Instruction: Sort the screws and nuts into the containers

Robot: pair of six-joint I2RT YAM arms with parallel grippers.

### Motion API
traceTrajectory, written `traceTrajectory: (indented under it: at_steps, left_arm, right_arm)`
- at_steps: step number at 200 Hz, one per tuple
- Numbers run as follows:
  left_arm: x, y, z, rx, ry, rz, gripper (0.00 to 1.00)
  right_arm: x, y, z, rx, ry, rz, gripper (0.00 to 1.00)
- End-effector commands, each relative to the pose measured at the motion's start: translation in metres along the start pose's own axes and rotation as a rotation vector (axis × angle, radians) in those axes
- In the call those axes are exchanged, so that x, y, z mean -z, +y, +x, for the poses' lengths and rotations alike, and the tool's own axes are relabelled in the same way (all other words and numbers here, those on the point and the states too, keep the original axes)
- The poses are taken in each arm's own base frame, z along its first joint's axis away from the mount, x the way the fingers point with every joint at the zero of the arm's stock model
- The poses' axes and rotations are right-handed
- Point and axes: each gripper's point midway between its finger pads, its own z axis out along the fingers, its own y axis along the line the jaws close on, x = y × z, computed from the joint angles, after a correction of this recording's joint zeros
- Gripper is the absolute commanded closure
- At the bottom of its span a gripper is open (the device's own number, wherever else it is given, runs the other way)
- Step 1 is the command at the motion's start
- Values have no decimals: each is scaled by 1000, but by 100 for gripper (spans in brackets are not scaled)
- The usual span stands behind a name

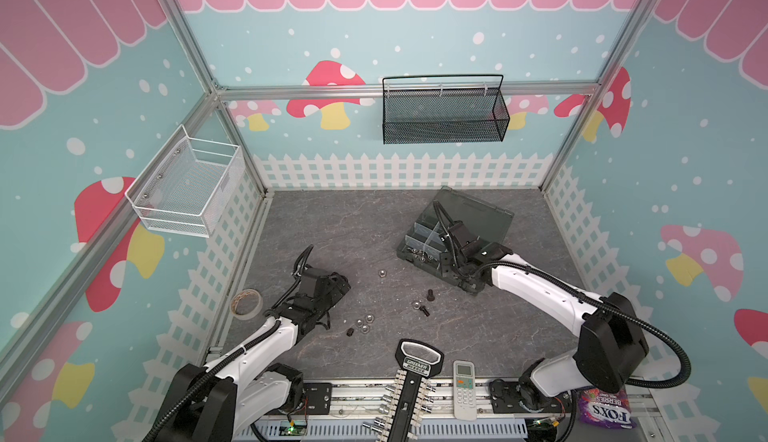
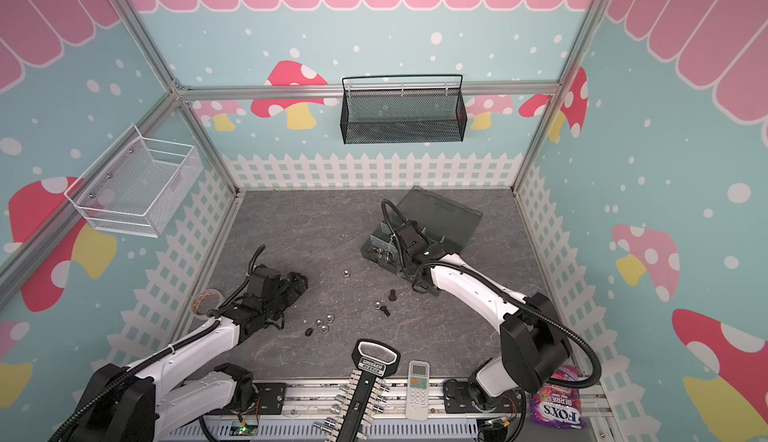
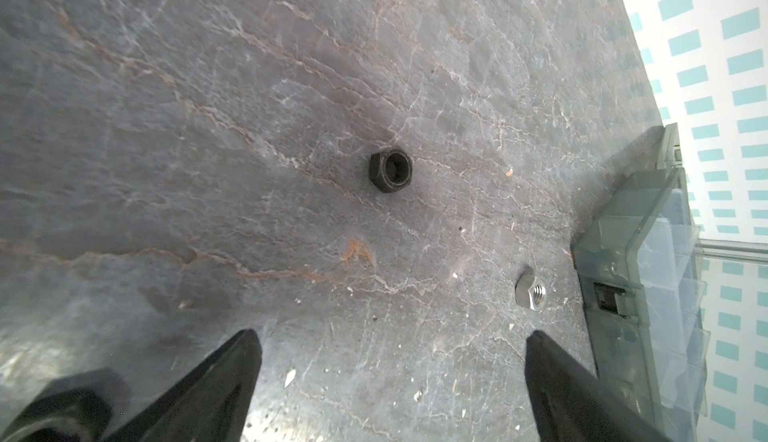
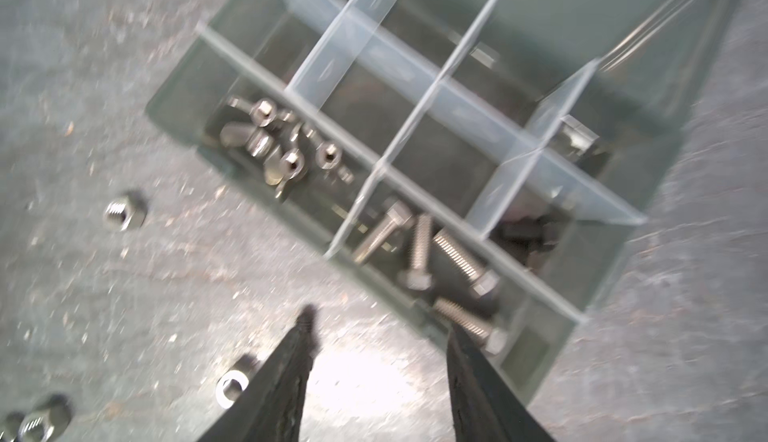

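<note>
Right hand (image 4: 380, 319) hangs at the near edge of the organiser box (image 4: 178, 95), jaws apart with nothing between them. It's lined up on the compartment holding the silver screws (image 4: 457, 253), and the nuts (image 4: 274, 145) get the cell next door so the types don't mix. Left hand (image 3: 392, 336) is spread wide over the worktop (image 3: 208, 86), pointed at a loose black nut (image 3: 390, 170). My next grab is probably with the right hand.

Silver screws (image 4: 419, 248) in containers (image 4: 353, 37), nuts (image 1: 368, 317) loose outside
</note>
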Motion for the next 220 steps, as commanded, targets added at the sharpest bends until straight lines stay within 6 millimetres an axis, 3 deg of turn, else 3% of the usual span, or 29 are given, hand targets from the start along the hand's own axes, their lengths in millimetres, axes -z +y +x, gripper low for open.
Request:
traceTrajectory:
  at_steps: [1,25,59,111,182,220]
  left_arm:
    - [1,-7,-10,13,-30,13,0]
    - [1,-7,-9,15,-32,13,0]
    - [1,-6,-8,16,-28,15,0]
    - [3,-3,-7,21,-33,16,0]
    - [3,-3,-8,22,-33,17,0]
    - [4,-1,-7,22,-36,13,0]
  right_arm:
    - [-12,15,40,-6,125,-13,45]
    - [-23,34,60,22,185,-41,45]
    - [-44,43,82,40,266,-55,46]
    - [-60,50,91,52,294,-74,49]
    - [-74,44,101,60,320,-29,57]
    - [-78,41,104,60,327,-12,67]
